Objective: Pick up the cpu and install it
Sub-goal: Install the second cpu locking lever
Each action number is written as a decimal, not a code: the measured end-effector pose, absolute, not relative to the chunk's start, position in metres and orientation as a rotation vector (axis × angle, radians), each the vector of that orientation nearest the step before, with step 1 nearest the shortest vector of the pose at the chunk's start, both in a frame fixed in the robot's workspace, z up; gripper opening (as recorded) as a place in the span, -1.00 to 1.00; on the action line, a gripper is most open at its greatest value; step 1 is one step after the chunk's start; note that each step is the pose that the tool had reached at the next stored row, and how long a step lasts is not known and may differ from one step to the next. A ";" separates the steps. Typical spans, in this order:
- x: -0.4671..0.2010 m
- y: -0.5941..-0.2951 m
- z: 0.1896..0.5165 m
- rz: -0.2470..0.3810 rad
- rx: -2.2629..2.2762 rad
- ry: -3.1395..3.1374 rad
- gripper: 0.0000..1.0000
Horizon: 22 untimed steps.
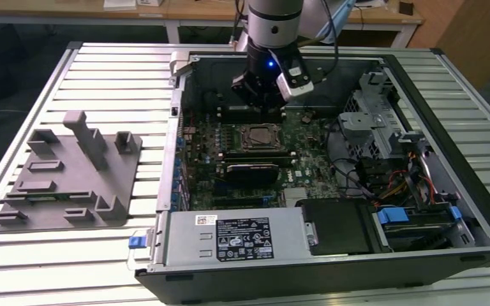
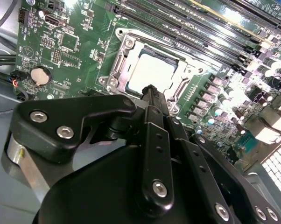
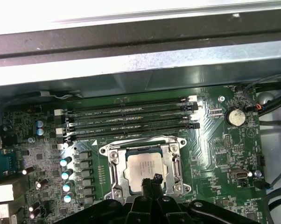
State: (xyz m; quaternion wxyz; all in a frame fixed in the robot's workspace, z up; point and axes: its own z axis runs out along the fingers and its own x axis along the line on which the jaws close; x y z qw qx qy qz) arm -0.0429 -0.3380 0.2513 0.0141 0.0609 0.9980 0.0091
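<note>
The pincer (image 3: 152,179) hides the cpu's (image 3: 145,166) near edge in both wrist views.

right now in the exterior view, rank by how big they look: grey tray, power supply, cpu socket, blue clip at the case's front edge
1. grey tray.
2. power supply.
3. cpu socket, holding the cpu.
4. blue clip.

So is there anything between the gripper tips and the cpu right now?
Nothing that I can see. In both wrist views the gripper hangs just above the cpu, which sits in its socket, with only open air between.
</note>
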 end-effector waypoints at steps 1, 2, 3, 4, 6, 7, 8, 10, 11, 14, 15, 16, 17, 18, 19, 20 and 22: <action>-0.043 -0.338 0.252 0.029 0.190 3.107 -0.79; -0.043 -0.338 0.252 0.029 0.190 3.107 -0.79; -0.043 -0.338 0.252 0.029 0.190 3.107 -0.79; -0.043 -0.338 0.252 0.029 0.190 3.107 -0.79; -0.043 -0.339 0.252 0.028 0.189 3.108 -0.79; -0.043 -0.339 0.252 0.029 0.189 3.108 -0.79; -0.043 -0.340 0.252 0.029 0.190 3.107 -0.79; -0.043 -0.342 0.252 0.029 0.190 3.107 -0.79; -0.043 -0.343 0.252 0.029 0.190 3.107 -0.79; -0.043 -0.346 0.252 0.029 0.190 3.107 -0.79; -0.043 -0.347 0.252 0.029 0.190 3.107 -0.79; -0.043 -0.349 0.252 0.029 0.190 3.107 -0.79; -0.043 -0.350 0.252 0.029 0.190 3.107 -0.79; -0.043 -0.352 0.252 0.029 0.190 3.107 -0.79; -0.043 -0.353 0.252 0.029 0.190 3.107 -0.79; -0.043 -0.355 0.252 0.029 0.190 3.107 -0.79; -0.043 -0.358 0.252 0.029 0.190 3.107 -0.79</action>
